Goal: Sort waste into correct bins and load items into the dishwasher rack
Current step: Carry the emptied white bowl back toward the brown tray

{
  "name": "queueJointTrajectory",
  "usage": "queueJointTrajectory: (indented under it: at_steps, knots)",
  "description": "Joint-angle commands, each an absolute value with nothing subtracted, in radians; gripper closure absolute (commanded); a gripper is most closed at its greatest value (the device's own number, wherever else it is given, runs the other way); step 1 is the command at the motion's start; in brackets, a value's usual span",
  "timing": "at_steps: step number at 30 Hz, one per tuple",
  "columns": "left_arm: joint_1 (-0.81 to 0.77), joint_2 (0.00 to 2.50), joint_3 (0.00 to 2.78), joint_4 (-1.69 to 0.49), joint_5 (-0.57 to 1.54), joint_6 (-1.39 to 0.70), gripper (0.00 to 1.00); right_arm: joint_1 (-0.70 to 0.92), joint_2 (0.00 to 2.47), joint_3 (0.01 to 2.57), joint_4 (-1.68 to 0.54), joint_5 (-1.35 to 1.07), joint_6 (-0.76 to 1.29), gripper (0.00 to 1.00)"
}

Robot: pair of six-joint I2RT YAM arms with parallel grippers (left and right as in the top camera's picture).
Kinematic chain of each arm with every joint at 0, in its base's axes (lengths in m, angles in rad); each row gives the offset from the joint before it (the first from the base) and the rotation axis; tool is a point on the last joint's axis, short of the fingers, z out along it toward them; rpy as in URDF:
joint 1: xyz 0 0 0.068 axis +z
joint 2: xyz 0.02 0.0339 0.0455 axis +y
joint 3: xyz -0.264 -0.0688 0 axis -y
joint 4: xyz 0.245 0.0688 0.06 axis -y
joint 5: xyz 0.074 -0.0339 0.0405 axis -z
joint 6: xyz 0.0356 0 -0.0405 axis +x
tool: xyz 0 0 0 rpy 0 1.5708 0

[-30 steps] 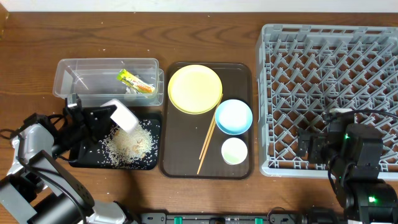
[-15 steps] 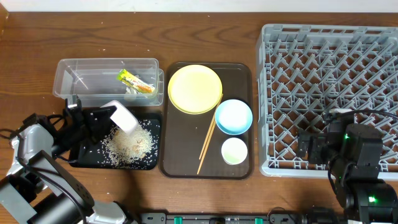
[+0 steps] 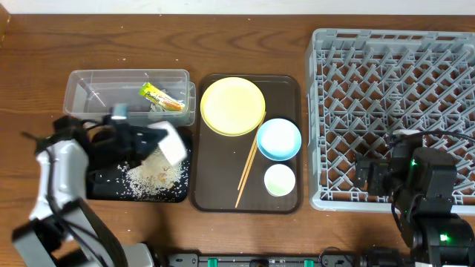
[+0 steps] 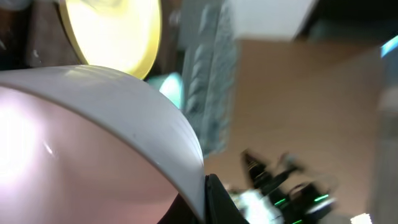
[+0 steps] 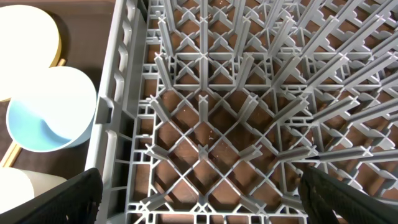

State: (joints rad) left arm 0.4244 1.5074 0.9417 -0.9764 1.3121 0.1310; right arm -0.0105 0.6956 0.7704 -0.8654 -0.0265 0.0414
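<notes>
White bowl [image 3: 172, 143]: tilted on its side above black tray [image 3: 100, 194], just over the rice pile [image 3: 152, 175]. Left pincer [image 3: 157, 136] clamped on its rim. Right pincer [image 5: 205, 205]: fingers spread wide, nothing held, above edge cells of dishwasher rack [image 3: 393, 111]. Snack wrapper [image 3: 162, 97] lies in clear tub [image 3: 89, 93].

Wood-grain desk [image 3: 237, 44] with a soft sheen; matt light-grey plastic rack [image 3: 310, 111]. Left of the rack — clear smooth plastic tub [image 3: 126, 72], crinkled shiny wrapper [image 3: 162, 97], glossy black tray [image 3: 100, 191], smooth glossy white bowl [image 4: 93, 137], bare wooden chopsticks [image 3: 246, 172]
</notes>
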Motion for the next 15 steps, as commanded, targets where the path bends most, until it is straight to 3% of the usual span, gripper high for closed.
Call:
queueJointTrajectory:
  at_steps: [1,15]
  knots:
    - [0.297,1.443,0.972,-0.952,1.081,0.093,0.94,-0.006,0.694,0.79,-0.867,-0.031,0.052,0.01]
    - [-0.39,1.45,0.972,-0.77,0.355,-0.142,0.94,-0.006,0.694,0.79,-0.867,-0.031,0.052,0.01]
